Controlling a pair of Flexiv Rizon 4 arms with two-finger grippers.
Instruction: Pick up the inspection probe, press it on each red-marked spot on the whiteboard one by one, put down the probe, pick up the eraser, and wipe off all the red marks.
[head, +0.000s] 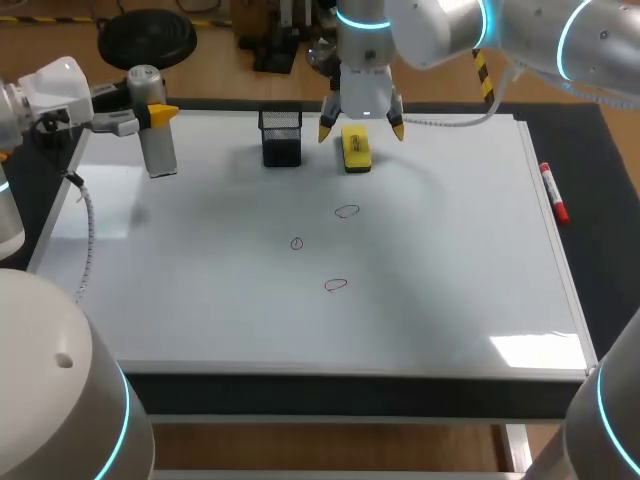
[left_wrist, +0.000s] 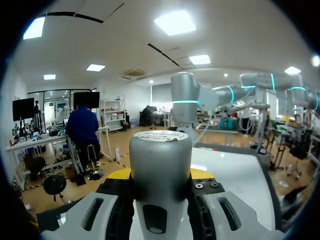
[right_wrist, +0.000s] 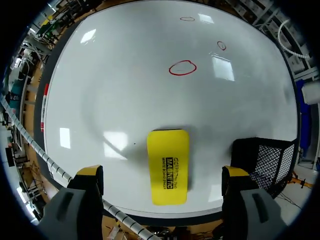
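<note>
Left gripper (head: 150, 112) clamps the probe (head: 158, 145) upright, long axis vertical, at the whiteboard's (head: 450, 270) far-left corner, prob parked clear; right gripper (head: 361, 130) hangs wide open over the eraser (head: 356, 152) by the far edge, long axis far-to-near, fingers astride its short width for a grab; red marks (head: 336, 285) unwiped mid-board

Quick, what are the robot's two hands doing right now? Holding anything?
Left hand: closed on the inspection probe.
Right hand: open, above the eraser, not holding it.
</note>
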